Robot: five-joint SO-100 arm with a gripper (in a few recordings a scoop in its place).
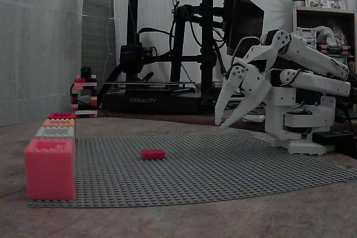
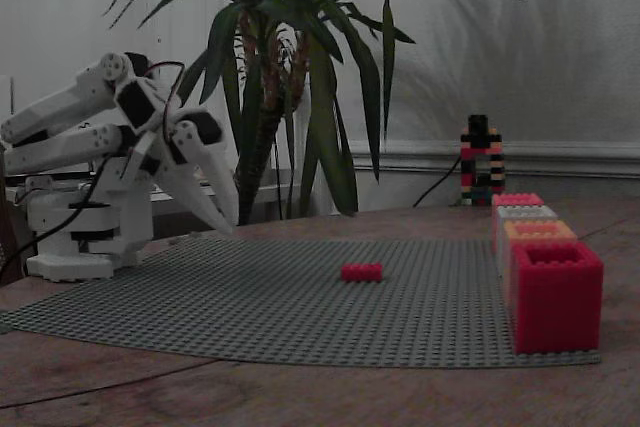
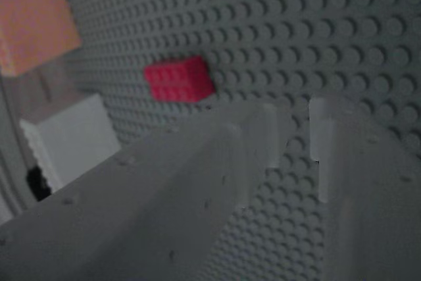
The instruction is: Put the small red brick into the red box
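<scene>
The small red brick (image 1: 153, 154) (image 2: 361, 271) lies alone near the middle of the grey studded baseplate (image 1: 234, 174). In the wrist view the brick (image 3: 179, 79) sits ahead and to the left of my fingertips. The red box (image 2: 555, 297), deep crimson, stands at one end of a row of boxes on the plate's edge, and its rim (image 1: 61, 115) shows at the row's far end. My white gripper (image 1: 220, 126) (image 2: 229, 227) (image 3: 294, 113) hangs over the plate's other side, well away from the brick. Its jaws stand a narrow gap apart and hold nothing.
The row also holds an orange box (image 2: 540, 232) (image 3: 33, 18), a grey box (image 1: 54, 132) (image 3: 72, 136) and a pink-salmon box (image 1: 49, 168). A small brick tower (image 1: 83, 96) (image 2: 482, 162) stands behind the row. A 3D printer (image 1: 167, 43) and a plant (image 2: 290, 67) lie beyond the plate.
</scene>
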